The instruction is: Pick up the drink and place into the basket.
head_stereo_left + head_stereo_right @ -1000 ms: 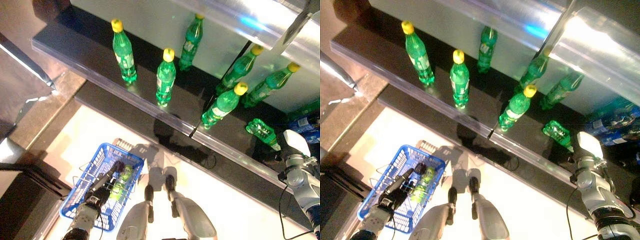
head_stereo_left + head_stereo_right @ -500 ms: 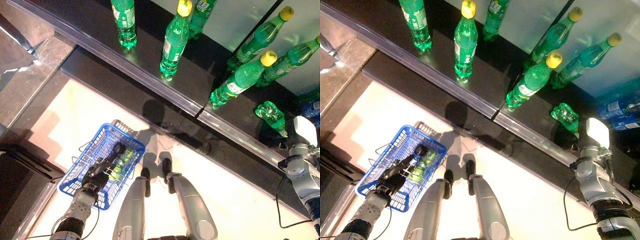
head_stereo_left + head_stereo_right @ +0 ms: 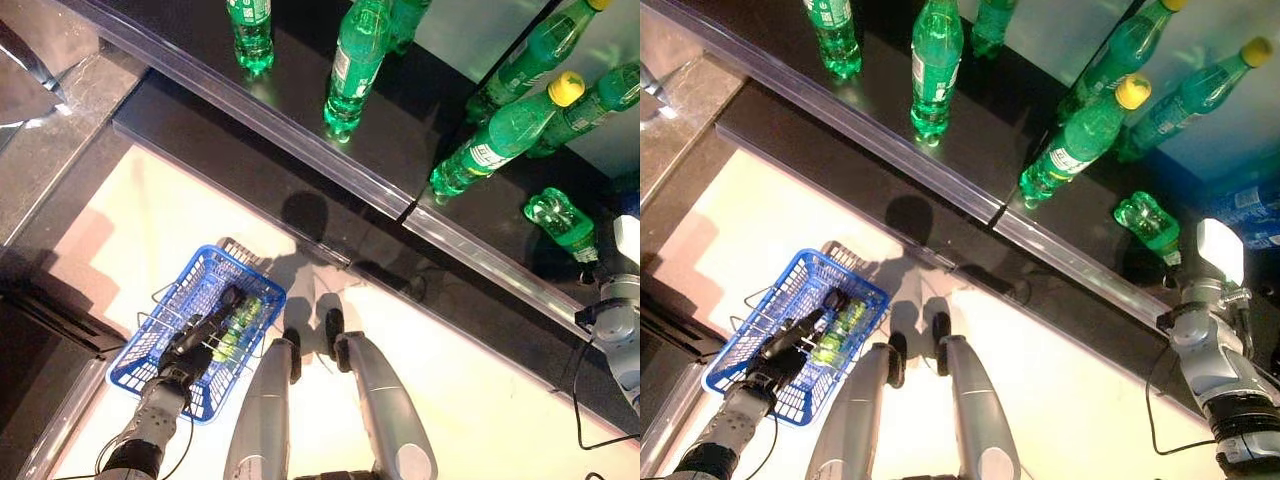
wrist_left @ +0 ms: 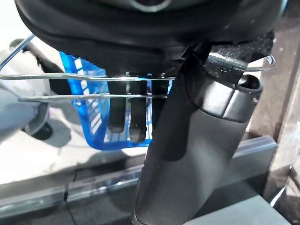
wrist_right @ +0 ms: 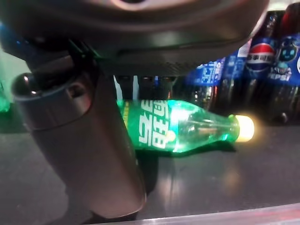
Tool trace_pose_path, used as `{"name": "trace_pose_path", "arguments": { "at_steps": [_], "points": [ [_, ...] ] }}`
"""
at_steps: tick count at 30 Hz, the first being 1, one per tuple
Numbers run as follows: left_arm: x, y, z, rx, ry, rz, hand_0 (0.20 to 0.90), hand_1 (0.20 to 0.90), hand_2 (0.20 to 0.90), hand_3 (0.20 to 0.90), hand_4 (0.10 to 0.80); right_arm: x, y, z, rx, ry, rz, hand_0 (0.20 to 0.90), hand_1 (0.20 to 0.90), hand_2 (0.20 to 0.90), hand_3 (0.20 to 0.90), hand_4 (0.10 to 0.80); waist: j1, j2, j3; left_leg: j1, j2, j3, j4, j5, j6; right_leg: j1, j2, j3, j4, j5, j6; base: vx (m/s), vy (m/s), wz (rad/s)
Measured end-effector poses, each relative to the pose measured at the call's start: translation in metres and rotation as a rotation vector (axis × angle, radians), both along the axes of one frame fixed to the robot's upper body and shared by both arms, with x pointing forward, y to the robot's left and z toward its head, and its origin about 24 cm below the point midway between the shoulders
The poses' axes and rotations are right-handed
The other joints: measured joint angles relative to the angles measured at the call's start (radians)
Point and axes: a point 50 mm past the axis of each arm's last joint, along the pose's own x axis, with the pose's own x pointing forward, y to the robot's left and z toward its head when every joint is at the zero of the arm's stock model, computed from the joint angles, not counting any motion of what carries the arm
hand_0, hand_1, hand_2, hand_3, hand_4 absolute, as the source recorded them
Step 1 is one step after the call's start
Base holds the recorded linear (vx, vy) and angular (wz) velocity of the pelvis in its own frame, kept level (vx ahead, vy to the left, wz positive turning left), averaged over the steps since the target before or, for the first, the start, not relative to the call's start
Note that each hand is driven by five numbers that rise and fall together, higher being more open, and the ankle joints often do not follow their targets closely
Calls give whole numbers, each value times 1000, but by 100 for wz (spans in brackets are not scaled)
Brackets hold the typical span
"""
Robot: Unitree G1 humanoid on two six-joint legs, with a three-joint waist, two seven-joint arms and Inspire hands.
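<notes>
One green bottle (image 3: 232,330) is already lying in the blue basket (image 3: 150,372), which is carried low on the left side. The left hand (image 3: 196,340) sits at the basket's wire handles, fingers curled under them by the look of the left wrist view, so the basket is being held, not the bottle.

The right hand (image 5: 84,136) is up at the lower shelf (image 3: 480,215), right next to a fallen bottle (image 5: 183,127) lying on its side w/ the yellow cap pointing toward the hand. Fingers are mostly hidden behind the thumb, but they're spread open; no grip on it is shown.

More upright bottles (image 3: 352,60) are standing on the shelf further along.

Progress, as a guess: at least one drop-off done, next pick being lined up, lift + carry to the basket still left.
</notes>
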Motion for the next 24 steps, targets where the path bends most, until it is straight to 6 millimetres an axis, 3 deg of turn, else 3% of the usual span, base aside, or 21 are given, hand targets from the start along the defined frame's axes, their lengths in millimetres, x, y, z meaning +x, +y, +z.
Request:
{"name": "trace_pose_path", "arguments": {
  "at_steps": [1, 2, 11, 24],
  "points": [
    [0, 0, 0, 0, -1, 0, 300, 300, 300, 200, 100, 0, -2, 1, 9, 5, -2, 331, 331, 331, 236, 136, 1, -1, 0, -4, -3, 0, 2, 0, 0, -5, -2, 0, 6, -2, 2, 16, -1, 5],
    [1, 0, 1, 2, -6, -3, 300, 300, 300, 200, 100, -1, -4, 1, 21, 12, -1, 300, 300, 300, 200, 100, 1, -1, 0, -10, -4, 0, 9, -1, 2, -12, -3, 1, 14, -5, 2, 14, 1, 6],
    [0, 0, 4, -11, -24, -2, 300, 300, 300, 200, 100, -3, -12, 1, 69, 24, -12, 300, 300, 300, 200, 100, -4, -5, 2, -52, -11, 1, 28, -2, 1, -48, -2, 2, 68, -44, 1, 1, 14, 1],
    [1, 0, 5, -23, -32, 6, 300, 300, 300, 200, 100, -3, -15, 8, 45, 19, 14, 300, 300, 300, 200, 100, -10, -5, 2, -67, -18, 8, 24, -1, 0, -68, -13, 2, 68, -45, 3, -8, 34, -1]
  ]
}}
